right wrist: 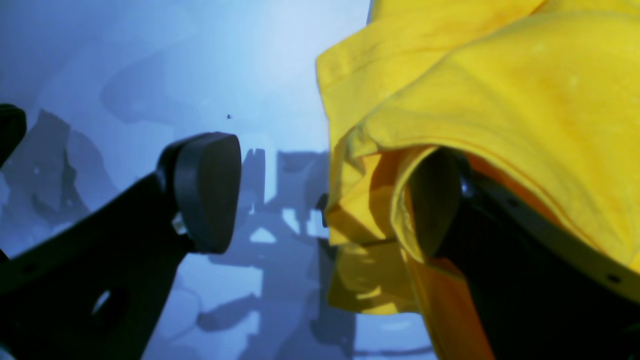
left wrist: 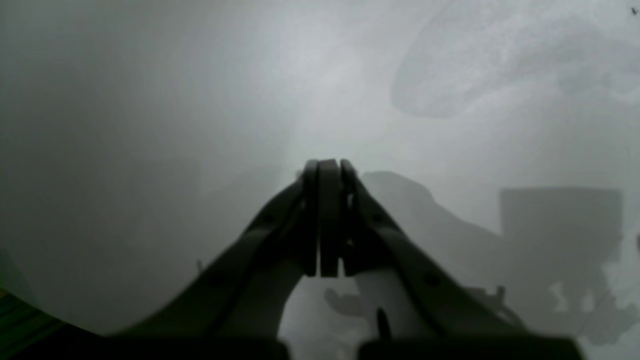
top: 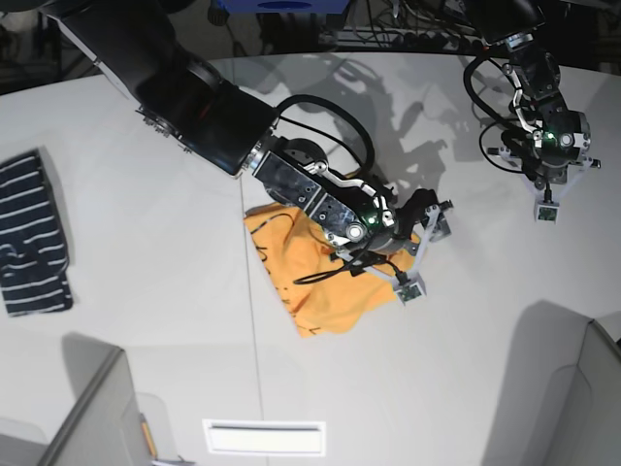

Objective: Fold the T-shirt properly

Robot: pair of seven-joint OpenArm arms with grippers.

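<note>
T-shirt (right wrist: 500, 100) drapes one finger — right pincer (right wrist: 320, 200) agape.

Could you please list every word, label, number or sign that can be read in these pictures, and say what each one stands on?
No text can be read in any view.
T-shirt: thin dark marks near its upper left edge in the base view, too small to tell whether they are lettering.
Striped garment: white stripes only, no text.
Left gripper and right gripper: no labels or numbers visible.
</note>
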